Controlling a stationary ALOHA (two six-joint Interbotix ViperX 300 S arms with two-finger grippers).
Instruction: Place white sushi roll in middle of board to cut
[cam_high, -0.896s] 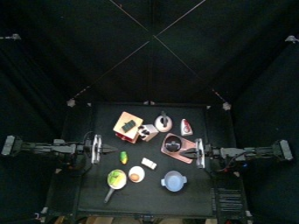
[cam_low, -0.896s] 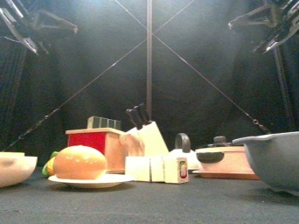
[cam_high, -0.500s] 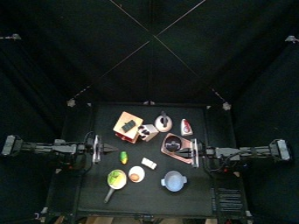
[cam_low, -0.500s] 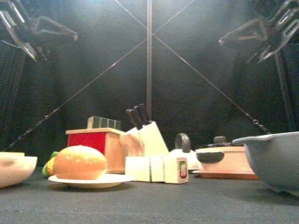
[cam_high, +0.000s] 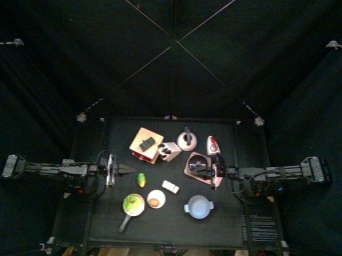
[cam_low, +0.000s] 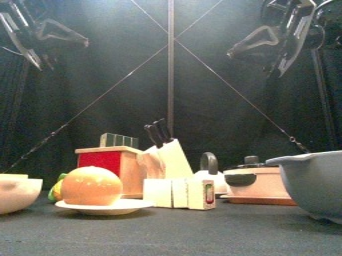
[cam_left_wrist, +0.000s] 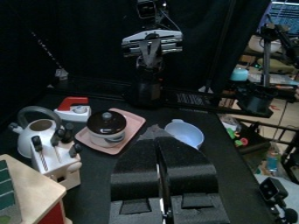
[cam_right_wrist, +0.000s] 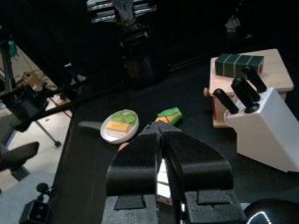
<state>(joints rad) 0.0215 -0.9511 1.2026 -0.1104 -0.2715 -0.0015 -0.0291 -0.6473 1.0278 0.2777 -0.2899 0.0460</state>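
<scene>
While the white sushi roll (cam_high: 171, 186) is sitting lower-centre untouched, both my grippers are hanging closed, gripping nothing.

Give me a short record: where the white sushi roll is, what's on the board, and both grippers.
white sushi roll: on the table, off the board, between green vegetable and cutting board
cutting board: holds a dark lidded pot
left gripper: shut, empty
right gripper: shut, empty
task: roll not yet picked up
</scene>
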